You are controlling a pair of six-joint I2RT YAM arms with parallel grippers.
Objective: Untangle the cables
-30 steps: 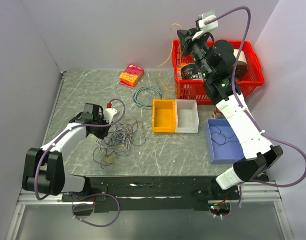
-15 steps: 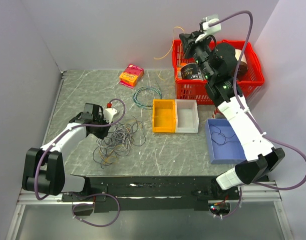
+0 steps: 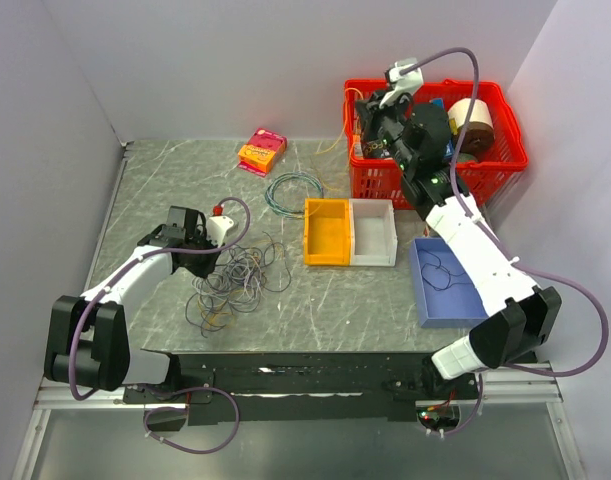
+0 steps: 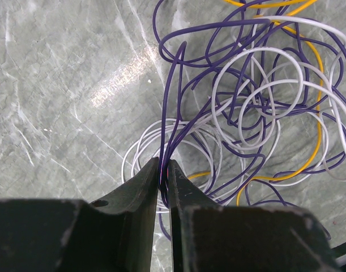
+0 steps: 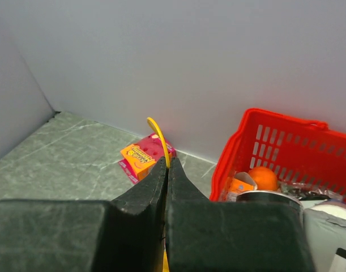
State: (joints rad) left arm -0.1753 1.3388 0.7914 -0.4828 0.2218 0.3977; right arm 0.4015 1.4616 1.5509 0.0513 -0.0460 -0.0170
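The cables (image 3: 235, 280) lie in a loose tangle of purple, white and yellow strands (image 4: 257, 96) on the grey table, left of centre. My left gripper (image 3: 192, 250) sits at the tangle's left edge, and in the left wrist view it (image 4: 164, 168) is shut on a few purple strands. My right gripper (image 3: 366, 112) is raised at the left end of the red basket (image 3: 385, 188). In the right wrist view it (image 5: 168, 162) is shut on a single yellow cable (image 5: 159, 134), whose end curls up above the fingertips.
An orange bin (image 3: 327, 232) and a white bin (image 3: 373, 232) stand side by side mid-table. A blue tray (image 3: 417, 280) holding a dark cable is at the right. A blue-green wire coil (image 3: 292, 190) and a pink-orange box (image 3: 262, 150) lie farther back.
My right gripper has come down and slightly left with the yellow cable, to the basket's left end. The left arm and the tangle have not moved.
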